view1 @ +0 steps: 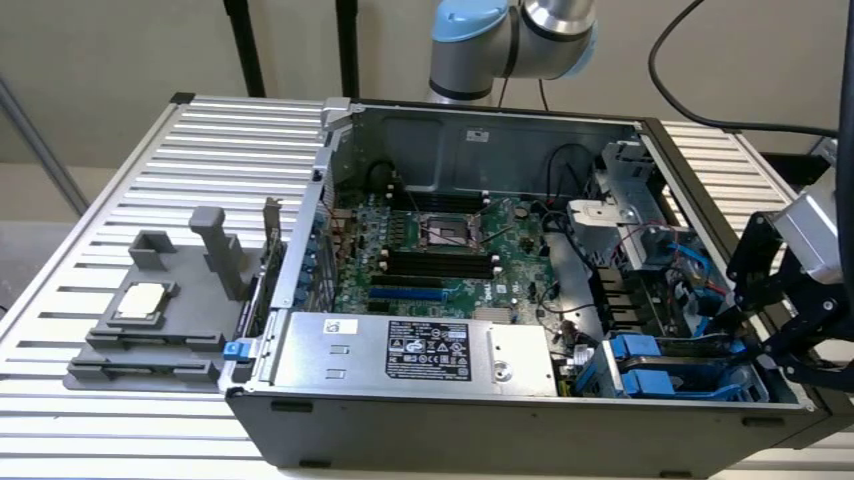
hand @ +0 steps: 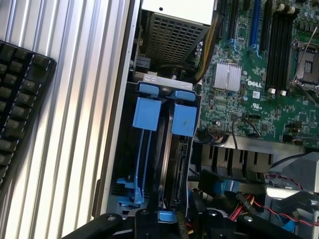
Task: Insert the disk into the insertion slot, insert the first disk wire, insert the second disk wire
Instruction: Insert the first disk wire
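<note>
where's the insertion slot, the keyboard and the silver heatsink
insertion slot (hand: 148,113), wrist view, on a blue latch tab at its mouth
keyboard (hand: 20,99), wrist view, on its black keys
silver heatsink (hand: 228,77), wrist view, on its fins

Cables (hand: 244,201) crowd beside insertion slot (hand: 167,159), ribbed table (hand: 75,124) open alongside

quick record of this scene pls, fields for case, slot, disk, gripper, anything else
case: open computer case, on ribbed metal table
insertion slot: front corner of case, beside power supply
disk: edge-on in blue carrier, apparently in the slot
gripper: at the slot's mouth, close to the disk
keyboard: on the table, outside case
</note>
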`<action>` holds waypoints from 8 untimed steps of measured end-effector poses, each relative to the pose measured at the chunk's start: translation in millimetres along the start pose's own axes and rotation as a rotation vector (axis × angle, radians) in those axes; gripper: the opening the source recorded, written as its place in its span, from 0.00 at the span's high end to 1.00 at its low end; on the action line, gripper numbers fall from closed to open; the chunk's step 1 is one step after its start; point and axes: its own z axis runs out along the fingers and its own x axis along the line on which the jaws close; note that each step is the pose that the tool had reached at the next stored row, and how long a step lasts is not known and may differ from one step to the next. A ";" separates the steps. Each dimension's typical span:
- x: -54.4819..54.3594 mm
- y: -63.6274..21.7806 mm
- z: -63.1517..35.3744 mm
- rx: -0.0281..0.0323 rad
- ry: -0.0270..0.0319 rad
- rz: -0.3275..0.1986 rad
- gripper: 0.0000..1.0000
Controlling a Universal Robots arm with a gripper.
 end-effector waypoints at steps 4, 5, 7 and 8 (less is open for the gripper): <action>0.0 0.0 -0.1 -0.0013 0.0005 -0.007 0.78; 0.0 0.0 -0.1 -0.0016 0.0005 -0.009 0.78; 0.0 0.0 0.0 -0.0024 0.0003 -0.013 0.78; 0.0 0.1 0.0 -0.0028 0.0004 -0.014 0.80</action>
